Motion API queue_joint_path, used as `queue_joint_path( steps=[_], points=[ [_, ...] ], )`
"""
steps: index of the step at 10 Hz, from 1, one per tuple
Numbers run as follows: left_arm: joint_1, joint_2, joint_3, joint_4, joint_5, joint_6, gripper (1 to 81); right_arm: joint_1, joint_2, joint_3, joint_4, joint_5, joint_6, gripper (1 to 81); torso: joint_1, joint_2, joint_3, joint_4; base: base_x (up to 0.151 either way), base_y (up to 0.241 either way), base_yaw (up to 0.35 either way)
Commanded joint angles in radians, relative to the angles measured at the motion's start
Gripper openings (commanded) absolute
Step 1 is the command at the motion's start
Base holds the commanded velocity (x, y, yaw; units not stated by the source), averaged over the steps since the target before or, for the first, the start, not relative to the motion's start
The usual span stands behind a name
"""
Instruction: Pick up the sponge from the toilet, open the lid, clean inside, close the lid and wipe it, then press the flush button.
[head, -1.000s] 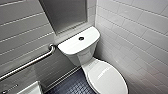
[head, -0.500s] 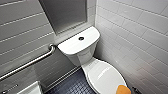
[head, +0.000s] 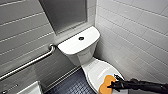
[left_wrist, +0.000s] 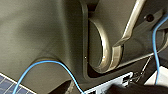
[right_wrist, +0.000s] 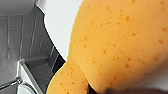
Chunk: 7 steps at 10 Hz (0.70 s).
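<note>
The white toilet (head: 98, 70) stands in the corner with its lid down. On the rounded tank top sits the dark flush button (head: 81, 38). The orange sponge (head: 106, 84) rests against the front part of the lid, and my right gripper (head: 112, 84), on a dark arm coming in from the right, is shut on it. In the right wrist view the sponge (right_wrist: 120, 45) looms large and porous, pressed close to the glossy white lid (right_wrist: 58, 22). My left gripper is open and nothing shows held in it.
A steel grab rail (head: 30, 62) runs along the grey tiled wall on the left. White wall tiles (head: 140, 37) stand close on the toilet's right. Dark small-tiled floor (head: 72, 85) lies left of the bowl, with a white fixture (head: 30, 90) at the near left.
</note>
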Motion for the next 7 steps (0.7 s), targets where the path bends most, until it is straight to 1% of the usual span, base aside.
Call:
queue_joint_path(
  steps=[1, 2, 3, 5, 7],
  points=[
    [0.026, 0.007, 0.005, -0.001, 0.090, 0.001, 81.1, 0.190, 0.202, -0.215, 0.009, -0.171, 0.000, 1.0, 0.000, 0.000, 0.000, 0.000, 0.000, 0.000, 0.000],
    [0.027, 0.007, 0.005, 0.001, 0.090, 0.001, 81.1, 0.222, 0.254, -0.258, 0.014, -0.184, 0.000, 1.0, 0.000, 0.000, 0.000, 0.000, 0.000, 0.000, 0.000],
    [0.026, 0.007, 0.005, 0.004, 0.090, 0.001, 81.1, 0.251, 0.285, -0.269, 0.009, -0.197, 0.000, 1.0, 0.000, 0.000, 0.000, 0.000, 0.000, 0.000, 0.000],
    [0.026, 0.007, 0.005, 0.004, 0.090, 0.001, 81.1, 0.303, 0.304, -0.279, 0.014, -0.186, 0.005, 1.0, 0.000, 0.000, 0.000, 0.000, 0.000, 0.000, 0.000],
    [0.026, 0.007, 0.005, 0.006, 0.090, 0.003, 81.1, 0.352, 0.316, -0.287, 0.015, -0.194, 0.025, 1.0, 0.000, 0.000, 0.000, 0.000, 0.000, 0.000, 0.000]
  ],
)
